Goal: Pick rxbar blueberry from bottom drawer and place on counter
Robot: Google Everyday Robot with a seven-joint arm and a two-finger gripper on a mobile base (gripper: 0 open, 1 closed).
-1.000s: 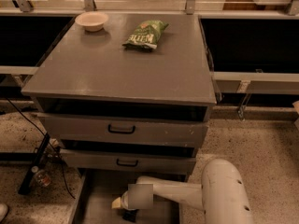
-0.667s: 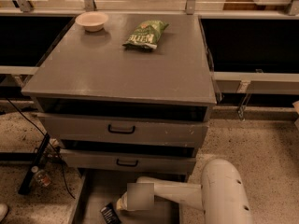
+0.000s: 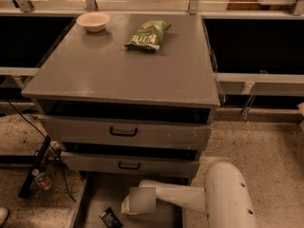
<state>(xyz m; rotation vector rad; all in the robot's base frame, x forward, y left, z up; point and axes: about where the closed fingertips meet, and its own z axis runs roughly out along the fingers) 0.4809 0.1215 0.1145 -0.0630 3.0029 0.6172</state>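
Since a second ago, the rxbar blueberry has come out from under your gripper and now lies flat on the floor of the open bottom drawer, apparently not held. Just to its right sits the gripper, low in the drawer because the white arm reaches in from the right. You cannot tell whether it is wide or narrow. Above, the counter offers bare room between the bowl and the green chip bag.

Lab: speckled floor, cables; gripper in btm drawer
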